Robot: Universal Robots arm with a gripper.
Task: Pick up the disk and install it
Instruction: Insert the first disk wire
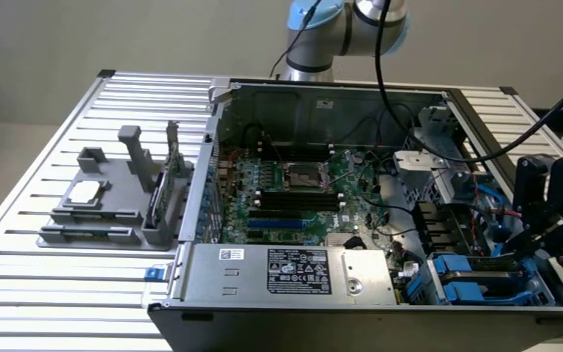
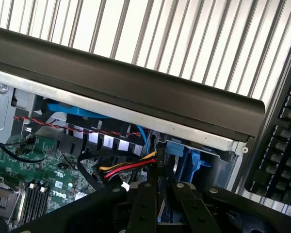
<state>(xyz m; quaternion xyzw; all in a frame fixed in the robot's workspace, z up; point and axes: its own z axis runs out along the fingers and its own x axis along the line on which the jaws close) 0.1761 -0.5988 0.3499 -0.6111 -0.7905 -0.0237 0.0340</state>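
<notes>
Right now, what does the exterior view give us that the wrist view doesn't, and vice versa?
Exterior view alone: the grey fixture with the small silver chip on the slatted table, the CPU socket and the labelled power-supply box.
Wrist view alone: a black keyboard beside the case, and the yellow-red-black cable bundle.
Both: the open computer case, its green motherboard, the blue drive carrier in the bay, and the gripper close above it.

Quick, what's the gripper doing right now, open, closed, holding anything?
Gripper: fingers close together, nearly closed, down in the case's drive bay by the disk; whether it grips the disk cannot be told.
</notes>
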